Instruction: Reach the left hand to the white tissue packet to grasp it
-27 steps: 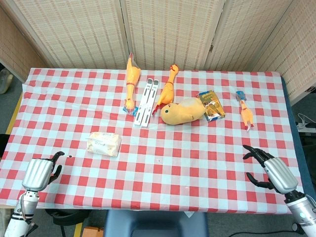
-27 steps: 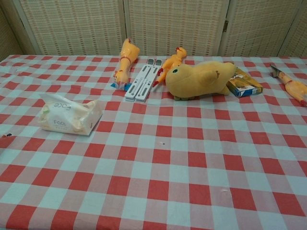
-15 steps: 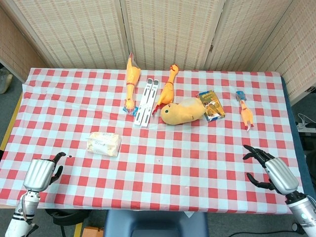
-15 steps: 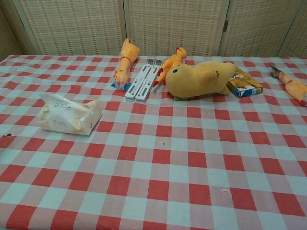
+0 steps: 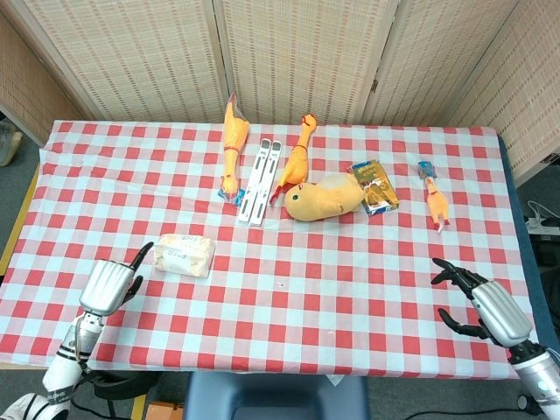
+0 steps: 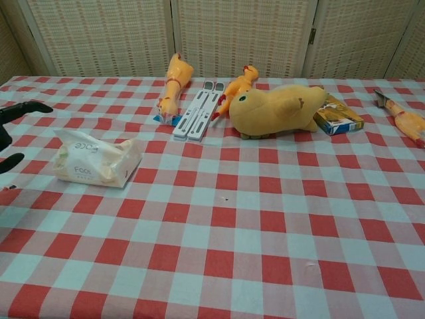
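The white tissue packet (image 5: 185, 255) (image 6: 96, 160) lies flat on the red-checked tablecloth, left of centre. My left hand (image 5: 110, 283) hovers just to its left, fingers spread and pointing toward the packet, not touching it. Only its dark fingertips (image 6: 20, 110) show at the left edge of the chest view. My right hand (image 5: 488, 305) hovers open near the table's front right corner, empty, and is outside the chest view.
Further back lie two rubber chickens (image 5: 232, 140) (image 5: 299, 153), a white folding stand (image 5: 261, 179), a yellow plush toy (image 5: 322, 198), a snack packet (image 5: 374, 186) and a small rubber chicken (image 5: 434, 200). Wicker screens stand behind the table (image 5: 289, 289).
My left hand has moved forward and to the right from the front left corner toward the tissue packet, with its fingers spread. The right hand has barely moved.
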`<state>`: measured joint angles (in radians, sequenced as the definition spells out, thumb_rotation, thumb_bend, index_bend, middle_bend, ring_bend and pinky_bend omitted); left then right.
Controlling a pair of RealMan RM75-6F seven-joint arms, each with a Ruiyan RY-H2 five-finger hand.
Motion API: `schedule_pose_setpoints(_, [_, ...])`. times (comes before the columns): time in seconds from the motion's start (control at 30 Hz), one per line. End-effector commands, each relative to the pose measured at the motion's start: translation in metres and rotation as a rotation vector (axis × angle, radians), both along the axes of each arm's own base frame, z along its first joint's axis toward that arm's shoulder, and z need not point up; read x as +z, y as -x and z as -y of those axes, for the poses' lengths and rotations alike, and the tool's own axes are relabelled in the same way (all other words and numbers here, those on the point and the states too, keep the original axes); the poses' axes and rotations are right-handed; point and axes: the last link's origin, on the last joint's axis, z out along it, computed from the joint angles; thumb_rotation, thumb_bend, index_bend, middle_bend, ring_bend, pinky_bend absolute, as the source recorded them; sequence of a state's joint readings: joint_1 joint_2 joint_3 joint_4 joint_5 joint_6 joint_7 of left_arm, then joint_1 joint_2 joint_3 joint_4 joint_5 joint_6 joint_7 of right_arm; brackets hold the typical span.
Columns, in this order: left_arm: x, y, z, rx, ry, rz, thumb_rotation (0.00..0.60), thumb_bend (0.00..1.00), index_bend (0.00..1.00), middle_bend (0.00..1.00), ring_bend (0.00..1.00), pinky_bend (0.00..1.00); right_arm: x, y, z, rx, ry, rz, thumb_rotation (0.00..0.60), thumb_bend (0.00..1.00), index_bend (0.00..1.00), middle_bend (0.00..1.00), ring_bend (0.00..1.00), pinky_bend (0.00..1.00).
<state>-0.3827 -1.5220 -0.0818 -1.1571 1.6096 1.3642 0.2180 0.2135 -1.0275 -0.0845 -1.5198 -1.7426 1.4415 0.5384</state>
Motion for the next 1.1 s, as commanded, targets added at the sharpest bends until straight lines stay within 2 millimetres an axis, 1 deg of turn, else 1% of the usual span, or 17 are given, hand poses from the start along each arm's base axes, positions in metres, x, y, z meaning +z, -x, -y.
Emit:
schedule_pose_setpoints(0.03, [-0.012, -0.009, -0.012, -0.023, 0.014, -0.021, 0.600, 0.44, 0.12, 0.92, 0.96, 0.96, 0.000, 0.000, 0.000, -0.003, -0.007, -0.001, 0.600, 0.31, 0.07, 0.32, 0.21, 0.35])
schedule_pose_setpoints(0.13, [-0.022, -0.013, -0.021, -0.020, 0.032, -0.026, 0.600, 0.45, 0.18, 0.93, 0.97, 0.97, 0.001, 0.000, 0.000, 0.000, -0.012, -0.002, 0.600, 0.31, 0.07, 0.32, 0.21, 0.35])
schedule_pose_setpoints(0.27, [-0.029, -0.017, -0.031, -0.026, 0.029, -0.006, 0.600, 0.46, 0.25, 0.95, 0.98, 0.97, 0.001, 0.000, 0.000, -0.005, -0.014, -0.004, 0.600, 0.31, 0.08, 0.32, 0.21, 0.35])
schedule_pose_setpoints(0.53, [-0.038, -0.029, -0.048, -0.053, -0.007, 0.042, 0.600, 0.49, 0.32, 0.95, 0.98, 0.98, 0.000, 0.000, 0.000, -0.013, -0.033, -0.017, 0.600, 0.31, 0.08, 0.32, 0.21, 0.35])
schedule_pose_setpoints(0.8, [-0.053, -0.028, -0.057, -0.038, 0.012, 0.011, 0.600, 0.49, 0.35, 0.95, 0.98, 0.98, 0.002, 0.000, 0.000, -0.016, -0.025, -0.013, 0.600, 0.31, 0.08, 0.32, 0.21, 0.35])
schedule_pose_setpoints(1.0, [-0.057, -0.029, -0.063, -0.042, -0.013, 0.007, 0.600, 0.49, 0.42, 0.95, 0.98, 0.98, 0.003, 0.000, 0.000, -0.017, -0.026, -0.011, 0.600, 0.31, 0.08, 0.32, 0.21, 0.35])
schedule_pose_setpoints(1.1, [-0.058, -0.029, -0.065, -0.042, -0.026, 0.012, 0.600, 0.50, 0.47, 0.95, 0.98, 0.98, 0.003, 0.000, 0.000, -0.017, -0.028, -0.013, 0.600, 0.31, 0.08, 0.32, 0.21, 0.35])
